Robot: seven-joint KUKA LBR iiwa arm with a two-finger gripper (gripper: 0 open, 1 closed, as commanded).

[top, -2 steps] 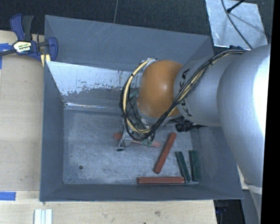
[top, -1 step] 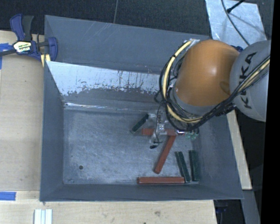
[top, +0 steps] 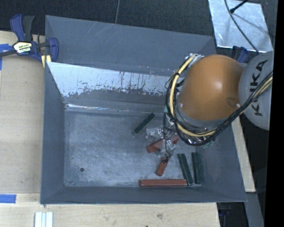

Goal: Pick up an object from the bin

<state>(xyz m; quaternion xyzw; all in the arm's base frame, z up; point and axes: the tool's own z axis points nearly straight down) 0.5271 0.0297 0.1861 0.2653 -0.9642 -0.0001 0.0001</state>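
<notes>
1. Bin: grey metal, sloped walls, flat scuffed floor. All the loose bits lie in the floor's right half.
2. Arm comes in from the right. Orange cover at the wrist hangs over the right-rear part of the bin, w/ yellow and black cables looped round its left edge.
3. Gripper pokes out below-left of the cover, down near the floor, right of centre. It's mostly hidden by the cover and a tangle of metal, so can't tell how far open it is or whether it has hold of anything.
4. Red block: small, red-brown, on the floor just left of and below the gripper tip. It's the nearest item; contact can't be told.
5. Brown stub: short, tilted, just below the gripper, nearer the front.
6. Green stick: dark, lying diagonal, near the rear edge of the floor, left of the gripper and apart from it.
7. Red bar: long, flat along the front edge.
8. Two more dark green sticks, side by side, right of the stub: left one, right one. Their lower ends are close to the bar's right end.
</notes>
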